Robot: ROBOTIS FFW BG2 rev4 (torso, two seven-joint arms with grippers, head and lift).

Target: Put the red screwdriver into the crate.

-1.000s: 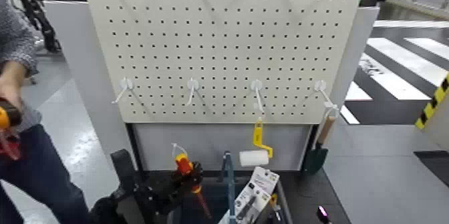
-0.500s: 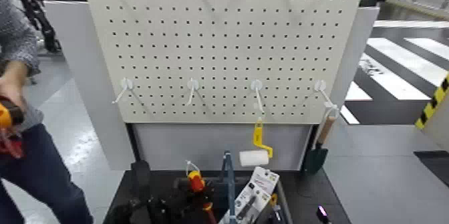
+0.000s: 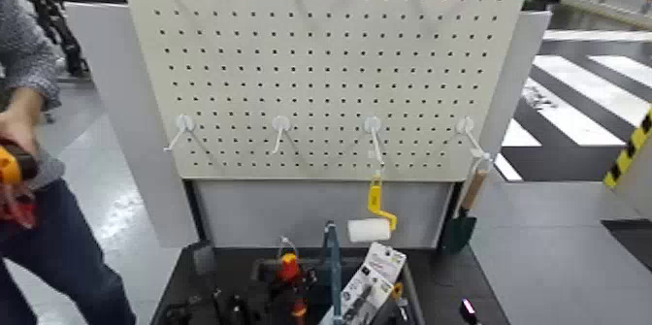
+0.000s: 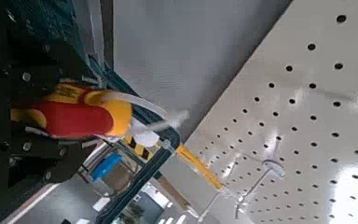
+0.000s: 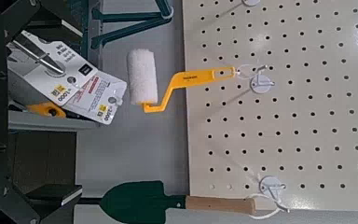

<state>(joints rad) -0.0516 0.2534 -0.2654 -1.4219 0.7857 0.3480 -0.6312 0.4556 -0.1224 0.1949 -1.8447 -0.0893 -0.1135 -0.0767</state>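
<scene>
The red screwdriver [image 3: 288,271] stands upright, yellow end and white loop on top, low over the dark crate [image 3: 233,255] at the bottom of the head view. My left gripper [image 3: 264,300] is a dark shape around it. In the left wrist view the red and yellow handle [image 4: 75,112] lies between the dark fingers [image 4: 37,159], which are opening to let it go. Of the right gripper only dark parts show at the edge of the right wrist view.
A pegboard [image 3: 320,57] with white hooks rises behind the crate. A yellow-handled paint roller [image 3: 371,220] and a green trowel [image 3: 464,214] hang from it. A white packaged item [image 3: 374,276] and a blue divider [image 3: 332,261] sit in the crate. A person [image 3: 29,183] stands at the left.
The left gripper has carried the screwdriver right and down, lower over the crate. The person at the left has barely moved.
</scene>
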